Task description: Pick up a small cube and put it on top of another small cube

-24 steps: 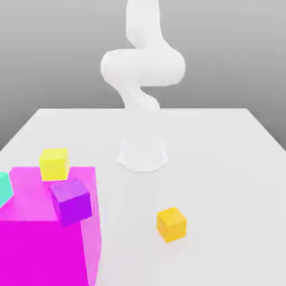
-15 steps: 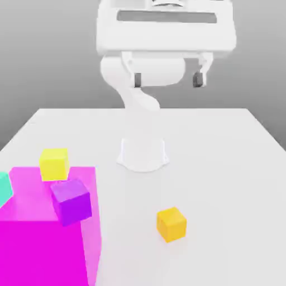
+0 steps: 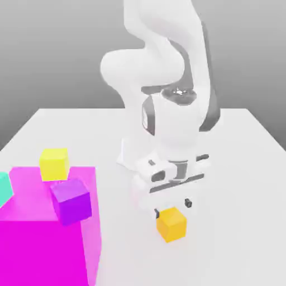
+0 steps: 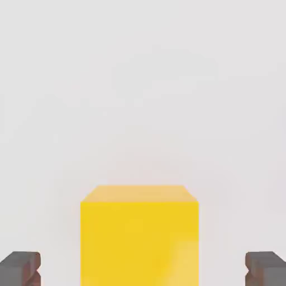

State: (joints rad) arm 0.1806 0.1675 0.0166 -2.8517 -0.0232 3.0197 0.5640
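Observation:
The small cube (image 3: 171, 223), deep orange-yellow, rests on the white table (image 3: 234, 167) near the front, towards the exterior view's right of centre. My gripper (image 3: 172, 208) hangs just above it, open, with one dark fingertip on each side of the cube's top. In the hand view the small cube (image 4: 139, 234) sits between the two fingertips (image 4: 20, 268), with a clear gap on both sides. My gripper (image 4: 142, 269) holds nothing.
A large magenta block (image 3: 39, 240) stands at the exterior view's front left. A paler lemon-yellow cube (image 3: 54, 163), a purple cube (image 3: 71, 200) and a teal cube (image 3: 4, 187) are on or against it. The arm's base (image 3: 129, 152) rises mid-table behind the gripper.
The arm has swung down from high above the table, bringing the open gripper to just over the orange-yellow cube. None of the cubes has moved.

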